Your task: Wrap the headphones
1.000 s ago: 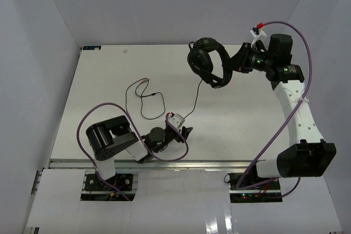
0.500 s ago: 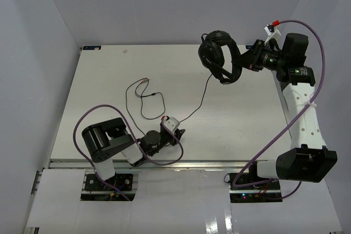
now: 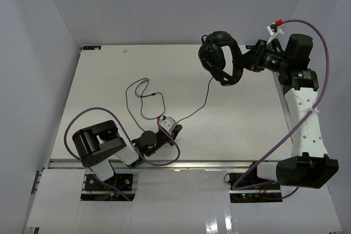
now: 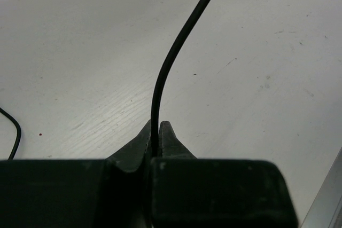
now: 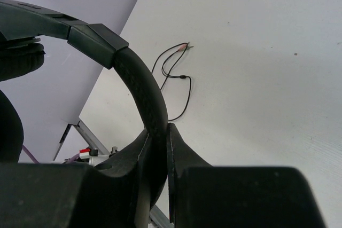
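The black headphones (image 3: 218, 58) hang above the table's far right. My right gripper (image 3: 245, 64) is shut on their thin headband (image 5: 140, 86), which passes between its fingers (image 5: 179, 148). The thin black cord (image 3: 204, 98) drops from an earcup and runs to my left gripper (image 3: 177, 126), low over the near middle of the table. In the left wrist view the left gripper (image 4: 156, 132) is shut on the cord (image 4: 170, 62), which rises straight out of the jaws. The rest of the cord lies in loose loops (image 3: 141, 98) ending at a reddish plug (image 3: 144, 81).
A purple robot cable (image 3: 104, 114) loops over the left arm, and another (image 3: 315, 69) arcs along the right arm. A metal rail (image 3: 219, 161) runs along the white table's near edge. White walls close in the left, back and right sides.
My left gripper has shut on the cord and moved a little to the left. The right arm carried the headphones right and up, then held nearly still.
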